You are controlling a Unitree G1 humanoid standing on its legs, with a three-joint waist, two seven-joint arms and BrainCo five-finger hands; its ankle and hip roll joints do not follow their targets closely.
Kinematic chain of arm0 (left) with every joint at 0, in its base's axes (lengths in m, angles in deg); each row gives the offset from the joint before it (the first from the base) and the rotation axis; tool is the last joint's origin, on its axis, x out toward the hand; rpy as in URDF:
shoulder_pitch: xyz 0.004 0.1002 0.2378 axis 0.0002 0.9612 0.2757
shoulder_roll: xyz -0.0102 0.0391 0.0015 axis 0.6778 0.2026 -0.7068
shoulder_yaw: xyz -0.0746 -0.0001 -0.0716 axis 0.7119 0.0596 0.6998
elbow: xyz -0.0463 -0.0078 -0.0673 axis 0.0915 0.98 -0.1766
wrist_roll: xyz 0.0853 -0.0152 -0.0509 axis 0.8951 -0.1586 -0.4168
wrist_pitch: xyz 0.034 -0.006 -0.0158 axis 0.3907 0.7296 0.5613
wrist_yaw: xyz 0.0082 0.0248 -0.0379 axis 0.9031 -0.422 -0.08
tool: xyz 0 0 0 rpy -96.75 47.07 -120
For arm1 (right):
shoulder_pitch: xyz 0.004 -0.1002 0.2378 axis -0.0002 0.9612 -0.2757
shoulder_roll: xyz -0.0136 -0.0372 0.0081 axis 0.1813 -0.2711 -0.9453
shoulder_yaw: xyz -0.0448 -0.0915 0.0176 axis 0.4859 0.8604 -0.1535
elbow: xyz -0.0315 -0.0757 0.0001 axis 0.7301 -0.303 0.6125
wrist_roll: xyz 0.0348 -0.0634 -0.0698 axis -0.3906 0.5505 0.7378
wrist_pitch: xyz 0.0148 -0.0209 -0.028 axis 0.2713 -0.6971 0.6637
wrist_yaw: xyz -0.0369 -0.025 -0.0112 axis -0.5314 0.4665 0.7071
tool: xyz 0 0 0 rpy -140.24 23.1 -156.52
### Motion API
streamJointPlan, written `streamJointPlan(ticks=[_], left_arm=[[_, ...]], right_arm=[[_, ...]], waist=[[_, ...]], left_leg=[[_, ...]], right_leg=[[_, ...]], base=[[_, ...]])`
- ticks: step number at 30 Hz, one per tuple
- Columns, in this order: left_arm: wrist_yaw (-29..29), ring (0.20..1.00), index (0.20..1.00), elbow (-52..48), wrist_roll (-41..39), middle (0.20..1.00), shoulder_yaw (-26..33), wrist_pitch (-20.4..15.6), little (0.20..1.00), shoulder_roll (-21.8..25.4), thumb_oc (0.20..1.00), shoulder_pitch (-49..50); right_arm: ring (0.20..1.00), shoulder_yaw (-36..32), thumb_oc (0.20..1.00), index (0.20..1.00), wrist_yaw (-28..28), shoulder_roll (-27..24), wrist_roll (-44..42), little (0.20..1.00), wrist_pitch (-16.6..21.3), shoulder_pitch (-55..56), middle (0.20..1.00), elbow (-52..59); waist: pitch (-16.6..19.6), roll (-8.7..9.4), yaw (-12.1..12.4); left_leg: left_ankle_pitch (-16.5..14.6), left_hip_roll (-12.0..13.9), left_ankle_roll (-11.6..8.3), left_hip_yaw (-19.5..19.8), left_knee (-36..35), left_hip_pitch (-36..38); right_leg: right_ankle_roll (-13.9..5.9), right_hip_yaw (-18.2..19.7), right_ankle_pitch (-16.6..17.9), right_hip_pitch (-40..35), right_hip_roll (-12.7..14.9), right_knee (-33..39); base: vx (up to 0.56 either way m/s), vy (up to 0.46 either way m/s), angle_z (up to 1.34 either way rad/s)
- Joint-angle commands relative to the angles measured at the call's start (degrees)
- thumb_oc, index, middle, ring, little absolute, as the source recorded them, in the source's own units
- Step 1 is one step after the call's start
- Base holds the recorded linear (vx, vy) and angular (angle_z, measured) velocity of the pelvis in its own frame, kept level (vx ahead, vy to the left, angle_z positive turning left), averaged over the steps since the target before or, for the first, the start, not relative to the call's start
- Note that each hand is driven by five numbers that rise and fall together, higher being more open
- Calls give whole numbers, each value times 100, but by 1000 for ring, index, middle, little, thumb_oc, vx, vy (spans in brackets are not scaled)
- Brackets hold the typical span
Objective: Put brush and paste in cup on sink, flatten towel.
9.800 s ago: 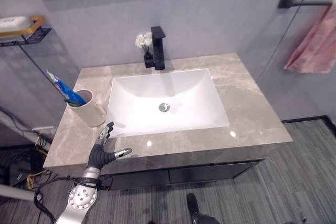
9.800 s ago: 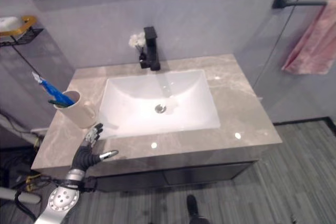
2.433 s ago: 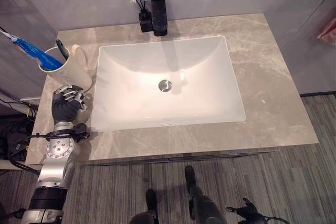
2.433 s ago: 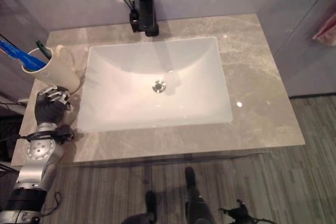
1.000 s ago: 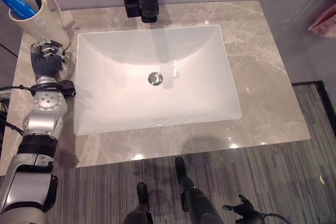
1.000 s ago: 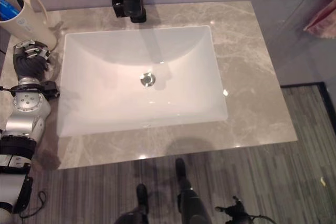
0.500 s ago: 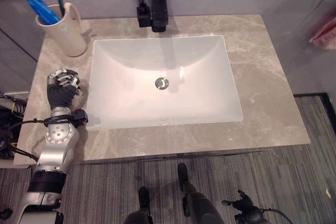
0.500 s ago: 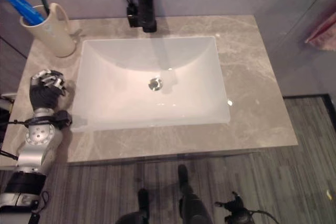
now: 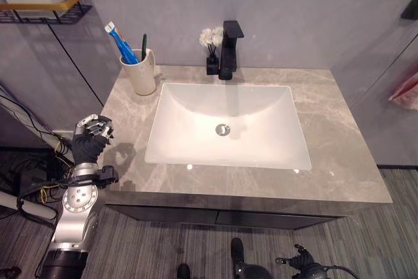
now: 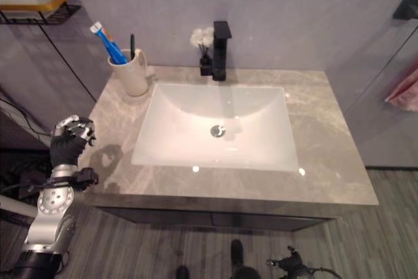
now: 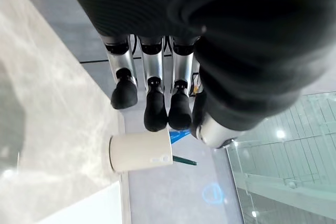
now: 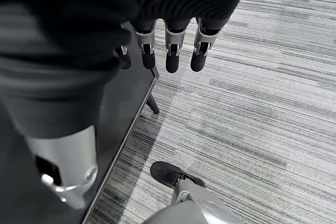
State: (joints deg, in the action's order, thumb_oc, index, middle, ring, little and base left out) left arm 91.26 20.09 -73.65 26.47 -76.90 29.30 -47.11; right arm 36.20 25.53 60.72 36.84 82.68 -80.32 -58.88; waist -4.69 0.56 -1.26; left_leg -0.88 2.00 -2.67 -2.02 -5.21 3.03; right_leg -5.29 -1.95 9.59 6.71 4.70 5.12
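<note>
A bathroom: a white basin (image 9: 228, 125) set in a grey marble-look counter (image 9: 339, 155), black tap (image 9: 229, 49), tooth cup (image 9: 141, 73) beyond the left hand (image 9: 90, 140), probably a soap rack (image 9: 42, 1) on the wall.

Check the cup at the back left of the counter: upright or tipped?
Upright. The cup stands on its base on the countertop, mouth up, with the blue toothpaste tube and dark toothbrush sticking out.

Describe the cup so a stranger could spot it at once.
Start at the white sink basin in the grey marble counter. At the counter's back left corner, left of the black faucet, stands the cream cup, the one holding a blue toothpaste tube and a dark toothbrush.
</note>
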Motion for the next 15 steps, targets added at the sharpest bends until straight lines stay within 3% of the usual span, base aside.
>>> streamJointPlan(ticks=[1,4,10,15], left_arm=[[-133,200,200,-356,174,200,349,-264,200,93,200,-108],[-164,200,200,-453,83,200,449,-260,200,22,200,65],[-307,200,200,-487,-76,200,341,-215,200,-217,200,320],[-316,200,200,-387,9,200,77,-188,200,-201,200,-29]], right_arm=[[1000,-129,1000,1000,-35,7,-226,1000,171,-18,1000,44],[1000,-307,1000,1000,-65,41,-512,1000,236,49,1000,91],[1000,-58,1000,1000,-126,-158,-176,1000,270,60,1000,236],[1000,-34,1000,1000,-36,-428,-42,1000,236,22,1000,166]], waist=[[-19,109,-167],[45,86,-188],[74,-3,-148],[-77,-123,-191]], left_leg=[[-62,116,-32,-129,21,-91],[-48,171,-54,-140,21,-60],[43,340,-147,-138,21,47],[260,467,-286,-62,67,-133]], right_leg=[[-304,61,-540,-391,374,-272],[-274,31,-596,-411,330,-293],[-141,-16,-771,-512,154,-375],[-15,-142,-854,-487,30,-407]], base=[[10,-83,7],[4,-82,0],[-2,-106,-1],[-70,-114,14]])
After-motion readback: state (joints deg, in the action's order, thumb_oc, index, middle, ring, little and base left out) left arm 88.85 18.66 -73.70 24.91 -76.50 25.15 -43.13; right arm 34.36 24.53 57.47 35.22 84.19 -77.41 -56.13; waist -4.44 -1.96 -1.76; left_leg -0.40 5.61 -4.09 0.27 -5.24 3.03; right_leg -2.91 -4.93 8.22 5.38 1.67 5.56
